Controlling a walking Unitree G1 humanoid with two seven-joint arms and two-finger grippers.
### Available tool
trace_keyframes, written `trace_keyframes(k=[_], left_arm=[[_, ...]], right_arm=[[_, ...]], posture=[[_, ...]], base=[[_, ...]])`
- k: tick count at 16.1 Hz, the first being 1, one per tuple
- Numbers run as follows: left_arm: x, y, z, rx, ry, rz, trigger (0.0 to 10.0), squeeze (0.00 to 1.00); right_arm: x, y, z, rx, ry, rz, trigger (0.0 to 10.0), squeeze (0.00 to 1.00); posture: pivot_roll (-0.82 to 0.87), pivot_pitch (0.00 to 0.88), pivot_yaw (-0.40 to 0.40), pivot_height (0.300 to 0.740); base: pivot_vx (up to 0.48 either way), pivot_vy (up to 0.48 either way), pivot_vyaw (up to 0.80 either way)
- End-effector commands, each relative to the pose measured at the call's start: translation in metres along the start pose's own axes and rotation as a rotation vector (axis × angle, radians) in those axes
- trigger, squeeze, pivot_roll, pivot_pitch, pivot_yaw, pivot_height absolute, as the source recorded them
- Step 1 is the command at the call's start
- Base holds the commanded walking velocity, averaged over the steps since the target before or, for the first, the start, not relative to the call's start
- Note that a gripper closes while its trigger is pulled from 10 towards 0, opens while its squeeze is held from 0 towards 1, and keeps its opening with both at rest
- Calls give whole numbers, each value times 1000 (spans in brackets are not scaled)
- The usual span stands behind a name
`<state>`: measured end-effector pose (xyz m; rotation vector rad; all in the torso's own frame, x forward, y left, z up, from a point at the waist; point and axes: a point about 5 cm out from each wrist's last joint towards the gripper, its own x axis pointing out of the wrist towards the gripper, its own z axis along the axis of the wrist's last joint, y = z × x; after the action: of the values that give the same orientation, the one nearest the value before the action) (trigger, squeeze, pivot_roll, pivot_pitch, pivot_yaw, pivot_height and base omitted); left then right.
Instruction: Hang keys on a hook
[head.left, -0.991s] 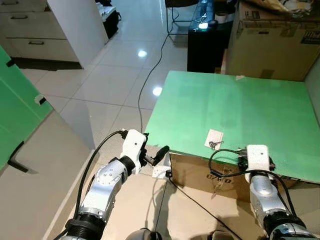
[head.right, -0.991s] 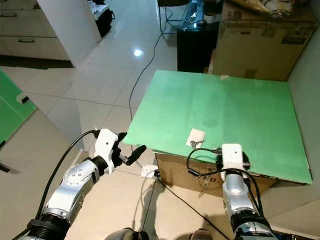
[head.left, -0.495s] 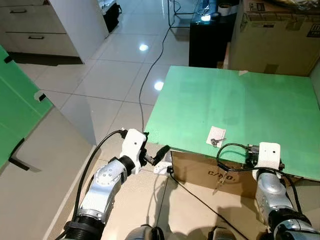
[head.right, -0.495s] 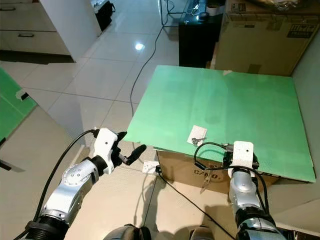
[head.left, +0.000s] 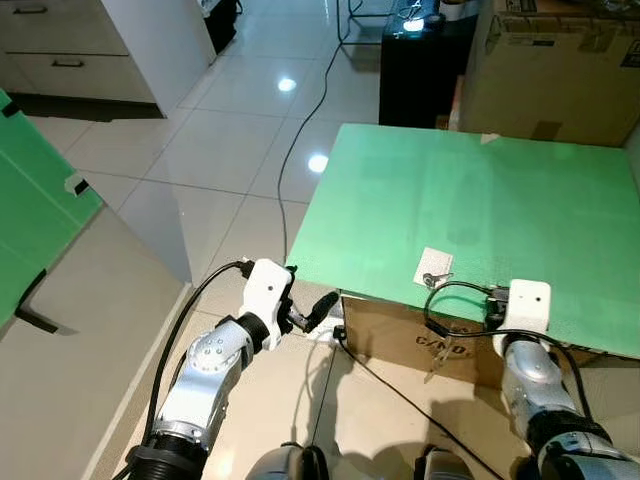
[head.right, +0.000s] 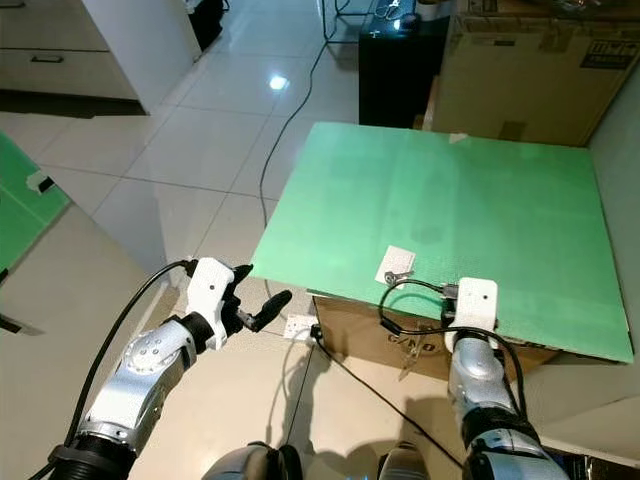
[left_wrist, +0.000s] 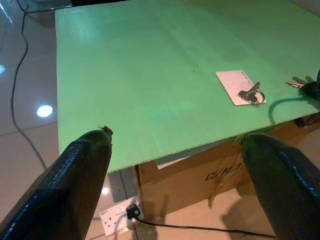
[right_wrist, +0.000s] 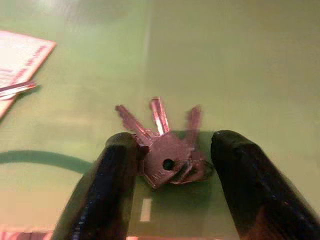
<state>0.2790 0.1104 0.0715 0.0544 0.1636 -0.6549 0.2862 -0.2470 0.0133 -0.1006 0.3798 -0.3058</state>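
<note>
- Keys (right_wrist: 162, 145): a small bunch of three metal keys fanned out from heads stacked together, one head showing a round hole. They lie on the green tabletop (head.left: 480, 190) near its front edge, between the black fingers of the right gripper (right_wrist: 170, 165).
- Left gripper (left_wrist: 175, 165) hovers off the tabletop's front-left corner, over the pale tiled floor (head.left: 210, 140); its jaws are spread wide and hold nothing.
- White card (head.left: 432, 266) lies flat on the tabletop near the front edge, with a metal ring and a key resting on its near end. It sits just left of the bunch.
- Right gripper's jaws bracket the stacked heads. One finger (right_wrist: 112, 170) touches them, but I cannot tell whether the other finger grips them too.
- Cardboard box (head.left: 430, 345) shows beneath the tabletop's front edge.
</note>
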Motion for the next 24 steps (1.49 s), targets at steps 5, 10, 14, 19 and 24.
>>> trace_keyframes(k=[5, 10, 14, 19, 24], left_arm=[[-4, 2, -2, 14, 20, 6, 10000, 0], [1, -3, -1, 9, 11, 1, 10000, 0], [6, -4, -1, -1, 7, 1, 10000, 0], [20, -7, 3, -15, -13, -5, 10000, 0], [44, -15, 12, -24, -37, -31, 10000, 0]], right_arm=[[-2, 6, -9, 13, 47, 17, 0, 0], [-4, 3, -12, 10, 50, 2, 0, 0], [-4, 2, -11, 13, 34, -1, 0, 0], [5, 7, 28, 6, -135, 22, 0, 0], [11, 0, 67, 12, -278, 15, 0, 0]], posture=[[22, 166, 165, 740], [5, 147, 155, 740], [-8, 150, 155, 740], [-51, 106, 149, 740], [-120, 12, 145, 740]], base=[[0, 0, 0], [0, 0, 0], [0, 0, 0], [0, 0, 0], [0, 0, 0]])
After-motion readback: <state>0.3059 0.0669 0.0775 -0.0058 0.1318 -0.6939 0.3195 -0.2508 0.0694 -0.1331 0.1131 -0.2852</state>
